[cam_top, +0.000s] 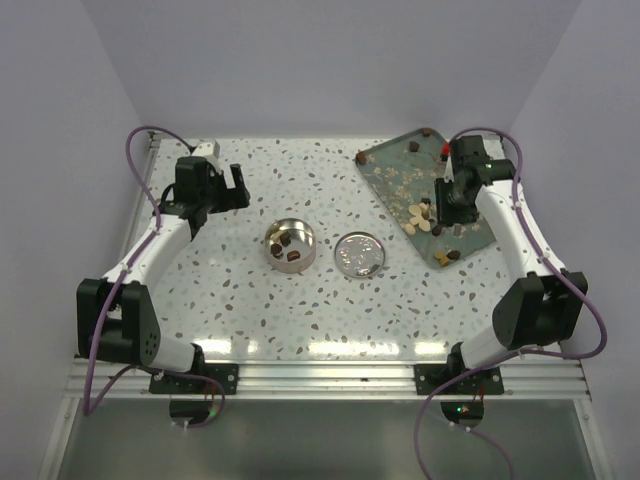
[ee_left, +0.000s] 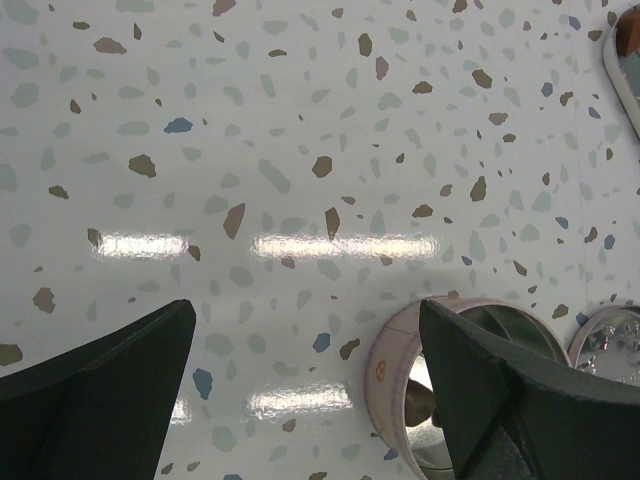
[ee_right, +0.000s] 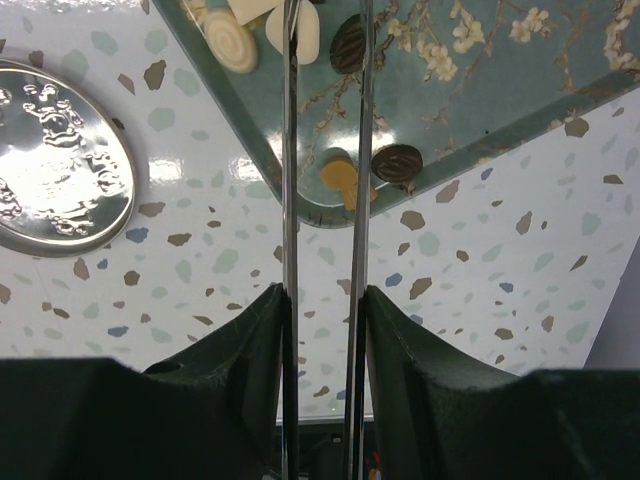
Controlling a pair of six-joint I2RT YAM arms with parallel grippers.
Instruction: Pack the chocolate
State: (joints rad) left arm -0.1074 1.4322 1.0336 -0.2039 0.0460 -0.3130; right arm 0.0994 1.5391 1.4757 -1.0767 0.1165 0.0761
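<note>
Several chocolate pieces, dark brown (cam_top: 438, 230) and cream (cam_top: 420, 214), lie on a teal flowered tray (cam_top: 395, 170). A few dark ones sit in the round metal tin (cam_top: 291, 245). My right gripper (cam_top: 450, 205) hangs over the tray, shut on metal tweezers (ee_right: 290, 150). Their blades reach over the tray (ee_right: 480, 90) to either side of a dark chocolate (ee_right: 350, 42), but the tips are out of frame. My left gripper (cam_top: 235, 185) stands wide open and empty left of the tin (ee_left: 395, 370), above bare tabletop.
The tin's embossed lid (cam_top: 359, 254) lies flat between tin and tray, also seen as the lid (ee_right: 50, 160) in the right wrist view. More chocolates dot the tray's far end (cam_top: 413, 148) and near corner (cam_top: 447, 256). White walls close in the table.
</note>
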